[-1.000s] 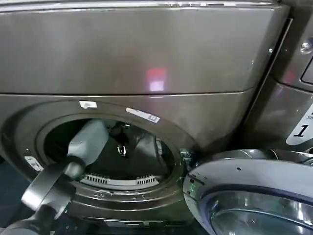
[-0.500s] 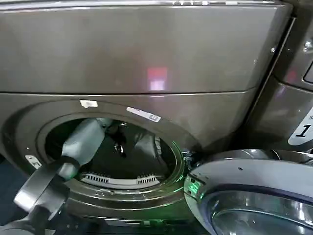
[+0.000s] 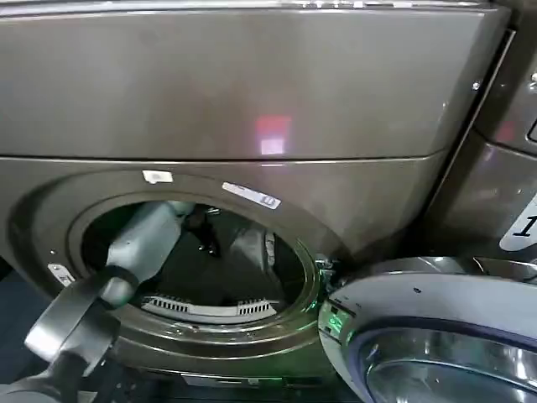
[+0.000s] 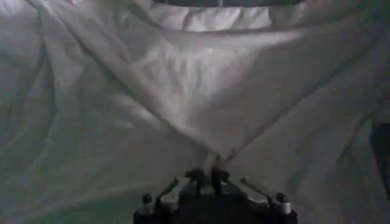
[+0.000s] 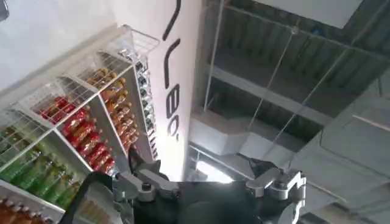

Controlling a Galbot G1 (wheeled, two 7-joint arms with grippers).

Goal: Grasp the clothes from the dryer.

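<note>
Left gripper: I have it inside the dryer drum, fingers pinched on the clothes, fabric pulled taut toward them.
Right gripper: parked aloft, fingers spread, clear of the porthole.

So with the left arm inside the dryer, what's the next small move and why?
Probably pull the left gripper slowly back out through the dryer opening. In its wrist view the fingers look pinched shut on a fold of the clothes, with creases running to that point, so the hold seems made.
</note>
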